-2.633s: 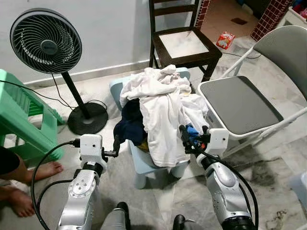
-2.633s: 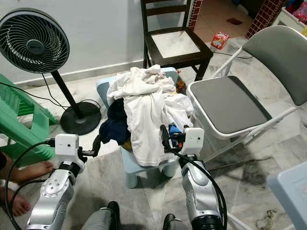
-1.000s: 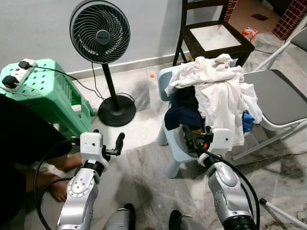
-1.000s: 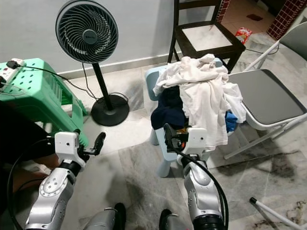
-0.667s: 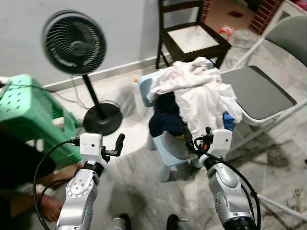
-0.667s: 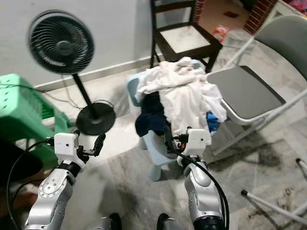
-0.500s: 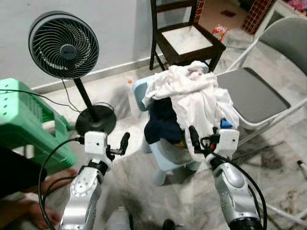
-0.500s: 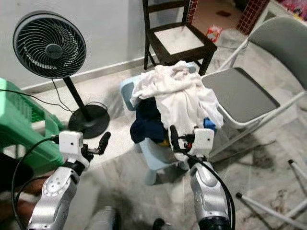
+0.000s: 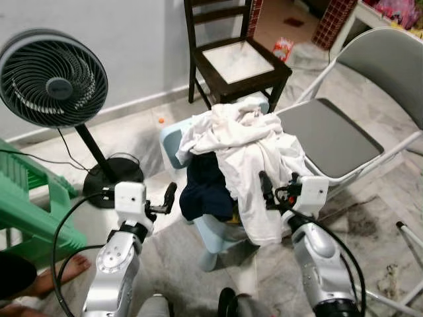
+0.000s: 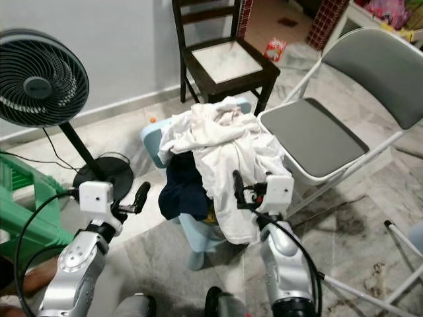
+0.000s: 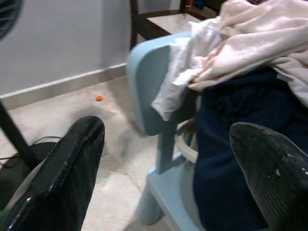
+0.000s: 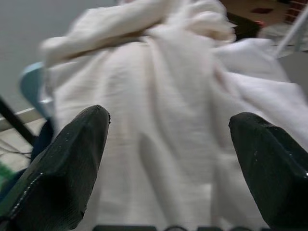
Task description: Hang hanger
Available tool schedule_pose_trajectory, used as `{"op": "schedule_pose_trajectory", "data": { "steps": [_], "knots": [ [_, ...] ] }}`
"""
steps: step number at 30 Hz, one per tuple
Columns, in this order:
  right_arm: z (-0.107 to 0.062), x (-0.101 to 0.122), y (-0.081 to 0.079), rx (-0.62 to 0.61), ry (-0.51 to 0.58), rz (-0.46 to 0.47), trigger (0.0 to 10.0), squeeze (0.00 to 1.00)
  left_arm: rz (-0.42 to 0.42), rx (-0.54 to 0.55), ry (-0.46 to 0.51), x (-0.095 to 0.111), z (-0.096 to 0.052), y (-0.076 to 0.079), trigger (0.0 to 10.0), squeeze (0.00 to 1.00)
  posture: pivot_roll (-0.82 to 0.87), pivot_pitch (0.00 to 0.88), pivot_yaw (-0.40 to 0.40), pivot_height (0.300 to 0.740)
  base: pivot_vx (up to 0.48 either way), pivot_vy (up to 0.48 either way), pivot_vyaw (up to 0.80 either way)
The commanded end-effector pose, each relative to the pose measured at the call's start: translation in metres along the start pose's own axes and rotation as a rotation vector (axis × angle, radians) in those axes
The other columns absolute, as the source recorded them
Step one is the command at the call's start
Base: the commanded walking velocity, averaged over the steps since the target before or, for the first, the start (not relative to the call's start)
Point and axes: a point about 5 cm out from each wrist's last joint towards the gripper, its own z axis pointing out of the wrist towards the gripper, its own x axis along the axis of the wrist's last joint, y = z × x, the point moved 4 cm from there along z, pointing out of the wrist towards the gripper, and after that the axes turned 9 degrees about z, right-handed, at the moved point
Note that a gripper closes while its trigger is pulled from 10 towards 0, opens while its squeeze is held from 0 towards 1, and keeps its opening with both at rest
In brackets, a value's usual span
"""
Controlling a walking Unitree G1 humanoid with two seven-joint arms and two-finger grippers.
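Note:
A heap of white clothes [image 9: 246,142] lies over a dark navy garment [image 9: 205,186] on a small light blue chair [image 9: 170,141] right in front of me. My left gripper [image 9: 170,197] is open and empty, held left of the chair at seat height. In its wrist view the left gripper [image 11: 166,179] faces the chair back and navy cloth. There a pale curved piece [image 11: 186,148] peeks from under the clothes; I cannot tell what it is. My right gripper [image 9: 264,189] is open, close against the hanging white cloth [image 12: 159,144].
A grey folding chair [image 9: 330,135] stands right of the pile, and a dark wooden chair [image 9: 234,63] behind it. A standing fan [image 9: 53,82] and a green plastic stool [image 9: 26,205] are on the left. A person's foot [image 9: 61,272] rests at lower left. The floor is grey marble.
The camera has swung about, so the whole scene shifted; the clothes pile now sits nearer the middle. Both grippers stay open and empty.

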Motion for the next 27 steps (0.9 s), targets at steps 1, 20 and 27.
{"op": "schedule_pose_trajectory", "data": {
  "steps": [1, 20, 27],
  "knots": [
    [-0.003, 0.000, 0.006, -0.017, -0.006, 0.001, 10.0, 0.00, 0.029, 0.014, -0.014, -0.005, -0.003, -0.002, 10.0, 0.00, 0.23, 0.264, -0.054, 0.740, 0.000, 0.000, 0.00],
    [-0.009, 0.017, 0.013, -0.048, 0.039, -0.006, 10.0, 0.00, 0.158, -0.088, 0.139, 0.046, 0.045, -0.009, 10.0, 0.00, 0.21, 0.300, -0.053, 0.740, 0.000, 0.000, 0.00],
    [-0.027, 0.024, 0.017, -0.036, 0.035, -0.012, 10.0, 0.00, 0.156, -0.203, 0.197, 0.068, 0.077, 0.028, 10.0, 0.00, 0.15, 0.314, -0.031, 0.740, 0.000, 0.000, 0.00]
  ]
}}
